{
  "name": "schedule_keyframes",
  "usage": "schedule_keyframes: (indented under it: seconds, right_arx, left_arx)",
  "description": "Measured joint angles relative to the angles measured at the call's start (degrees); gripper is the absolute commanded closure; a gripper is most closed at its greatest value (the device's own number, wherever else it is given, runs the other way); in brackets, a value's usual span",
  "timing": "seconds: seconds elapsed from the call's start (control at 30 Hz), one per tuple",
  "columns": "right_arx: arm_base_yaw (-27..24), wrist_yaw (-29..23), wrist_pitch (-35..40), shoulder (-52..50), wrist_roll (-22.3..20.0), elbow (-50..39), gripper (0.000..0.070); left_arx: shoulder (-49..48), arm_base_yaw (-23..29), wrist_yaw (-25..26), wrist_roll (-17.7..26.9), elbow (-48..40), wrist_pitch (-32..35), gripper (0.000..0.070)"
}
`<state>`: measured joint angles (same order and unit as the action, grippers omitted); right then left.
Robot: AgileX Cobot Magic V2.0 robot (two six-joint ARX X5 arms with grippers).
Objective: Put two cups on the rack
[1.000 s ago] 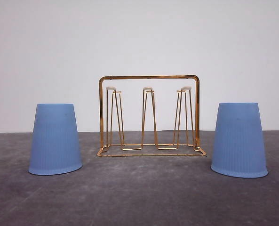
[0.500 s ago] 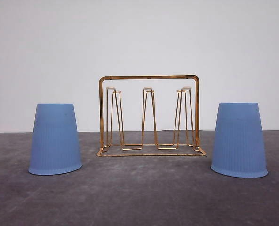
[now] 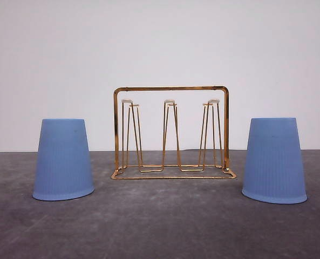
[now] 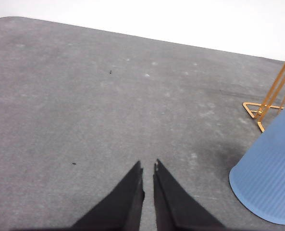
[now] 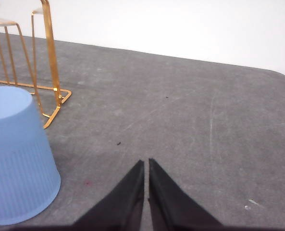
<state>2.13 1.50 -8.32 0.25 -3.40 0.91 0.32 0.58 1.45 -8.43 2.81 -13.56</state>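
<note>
Two light-blue ribbed cups stand upside down on the grey table, one on the left [image 3: 63, 159] and one on the right [image 3: 273, 160]. Between them, a little farther back, stands the gold wire rack [image 3: 170, 133] with bare white-tipped prongs. In the left wrist view my left gripper [image 4: 148, 166] is shut with nothing in it, above bare table, and the left cup [image 4: 272, 173] and a rack corner [image 4: 272, 94] lie off to one side. My right gripper [image 5: 146, 163] is likewise shut and empty, apart from the right cup [image 5: 17, 156] and the rack [image 5: 46, 57].
A grey table [image 3: 165, 221] runs from the front edge to a plain white wall behind the rack. Open tabletop lies in front of both cups and around each gripper.
</note>
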Motion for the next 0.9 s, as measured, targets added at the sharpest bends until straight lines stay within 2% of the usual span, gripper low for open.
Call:
schedule_keyframes:
  seconds: [0.17,0.27,0.37,0.5,0.6,0.73,0.9]
  right_arx:
    - [0.00,1.70,1.08,0.00,3.59,-0.02,0.0690]
    - [0.00,4.60,3.00,0.00,6.88,0.06,0.0693]
    - [0.00,5.67,1.24,0.40,11.43,1.91,0.0694]
    - [0.00,5.86,-2.01,3.96,15.17,9.50,0.0694]
    - [0.00,6.38,-4.90,9.05,16.08,16.02,0.0694]
    - [0.00,8.97,-9.53,19.02,16.74,25.17,0.0694]
    - [0.09,15.45,-15.08,32.78,16.02,35.25,0.0694]
  left_arx:
    - [-0.02,0.00,0.45,-1.70,-0.01,0.16,0.0679]
    - [0.00,0.00,3.60,-3.73,-0.24,1.53,0.0689]
    - [0.24,-0.02,4.90,-6.85,0.78,1.31,0.0689]
    - [3.94,0.00,4.92,-10.25,7.76,-1.75,0.0688]
    - [9.16,0.00,5.03,-11.13,15.24,-5.01,0.0689]
    - [20.03,0.00,8.83,-9.87,27.55,-12.29,0.0688]
    - [33.98,-1.55,10.60,-3.85,40.70,-18.53,0.0682]
